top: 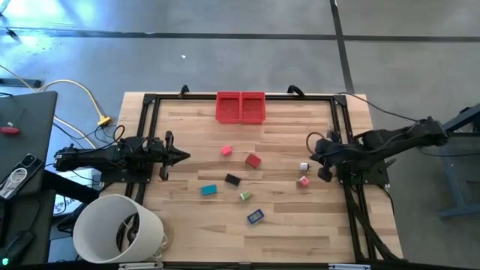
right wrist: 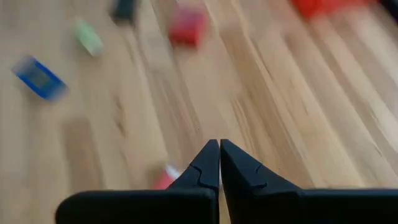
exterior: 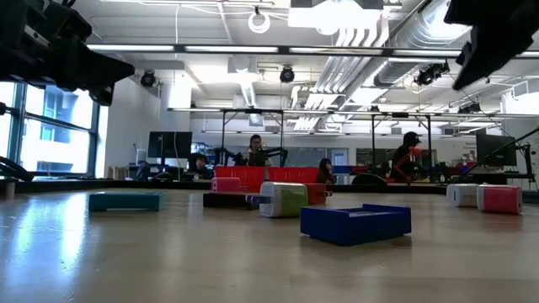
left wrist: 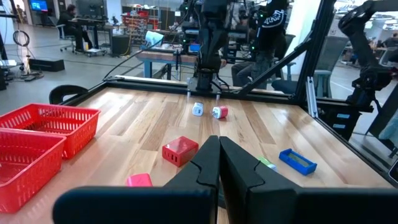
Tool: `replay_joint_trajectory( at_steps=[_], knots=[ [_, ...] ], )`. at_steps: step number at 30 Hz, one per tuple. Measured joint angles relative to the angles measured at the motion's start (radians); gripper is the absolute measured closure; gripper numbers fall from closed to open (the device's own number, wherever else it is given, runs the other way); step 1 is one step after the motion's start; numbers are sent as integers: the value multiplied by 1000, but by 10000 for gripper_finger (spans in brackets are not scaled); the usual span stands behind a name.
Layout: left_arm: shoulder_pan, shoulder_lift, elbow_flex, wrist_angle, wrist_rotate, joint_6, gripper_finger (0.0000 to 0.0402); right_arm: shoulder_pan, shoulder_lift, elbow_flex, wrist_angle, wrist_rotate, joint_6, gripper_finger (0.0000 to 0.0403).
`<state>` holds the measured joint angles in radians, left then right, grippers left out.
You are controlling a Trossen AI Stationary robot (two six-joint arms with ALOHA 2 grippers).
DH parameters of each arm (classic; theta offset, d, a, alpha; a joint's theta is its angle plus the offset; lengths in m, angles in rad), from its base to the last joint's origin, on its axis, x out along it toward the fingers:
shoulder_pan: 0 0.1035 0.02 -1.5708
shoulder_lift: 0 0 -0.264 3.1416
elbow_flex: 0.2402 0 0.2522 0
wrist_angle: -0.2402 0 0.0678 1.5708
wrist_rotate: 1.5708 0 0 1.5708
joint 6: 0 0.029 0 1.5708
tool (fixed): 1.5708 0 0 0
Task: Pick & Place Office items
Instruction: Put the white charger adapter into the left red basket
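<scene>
- High view: taking the red bins (top: 241, 106) as landmark, the office items lie scattered on the table (top: 195, 232) in front of them. The pink piece (top: 226, 151) and red piece (top: 253, 160) are nearest, and the dark blue piece (top: 256, 217) is farthest, its long axis slanted to the bins' front edge. The left gripper (top: 180, 156) waits well to the bins' left. The right gripper (top: 315, 159) hovers by the white piece (top: 304, 166) and a pink-and-white piece (top: 303, 181).
- Low view: the dark blue piece (exterior: 355, 223) looks like a shallow, rigid tray, probably light and easily tipped. I would pinch it across the short sides.
- Left wrist view: the left gripper's fingers (left wrist: 245, 177) are pressed together, empty.
- Right wrist view: the right gripper's fingers (right wrist: 205, 165) are likewise clenched on nothing.
</scene>
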<state>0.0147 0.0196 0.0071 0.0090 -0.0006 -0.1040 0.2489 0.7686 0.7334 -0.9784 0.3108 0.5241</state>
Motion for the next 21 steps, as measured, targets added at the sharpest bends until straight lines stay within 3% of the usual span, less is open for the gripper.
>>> replay_joint_trajectory(
  at_steps=[10, 21],
  knots=[
    [0, 1, 0, 0, 0, 0, 401, -16, 135, 3, -4, 10, 39, 378],
    [0, 2, 0, 0, 0, 0, 401, -82, 213, 3, 15, -36, 51, 236]
  ],
)
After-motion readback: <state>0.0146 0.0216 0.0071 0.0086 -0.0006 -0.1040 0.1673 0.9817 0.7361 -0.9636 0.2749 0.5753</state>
